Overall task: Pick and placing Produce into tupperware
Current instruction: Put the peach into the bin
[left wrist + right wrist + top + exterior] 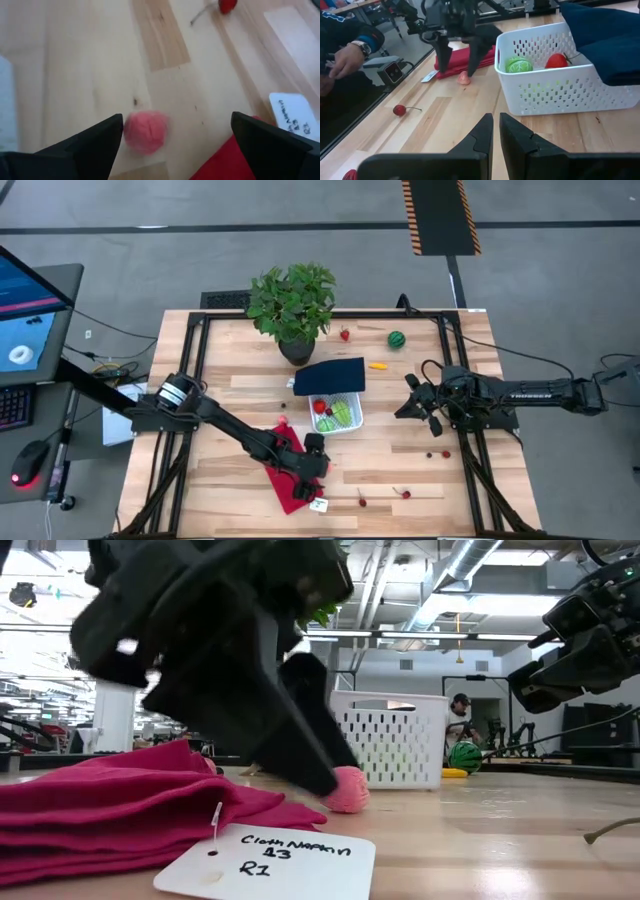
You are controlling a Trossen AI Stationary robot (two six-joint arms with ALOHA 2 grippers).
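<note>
A small pink-red toy fruit lies on the wood beside the red cloth. My left gripper is open and low over it, with one finger on each side, as the right wrist view also shows. The white container holds a green vegetable and a red tomato. The navy cloth leans on the container's far rim. My right gripper is shut and empty, hovering to the right of the container. My left gripper comes down from above with its fingers astride the pink fruit, which rests on the table. One finger stands right against the fruit's side. Whether it touches cannot be told.
The red cloth with its white tag lies just near-left of the left gripper. Cherries sit by the near edge. A potted plant, a strawberry, a striped green ball and an orange piece stand toward the far edge.
</note>
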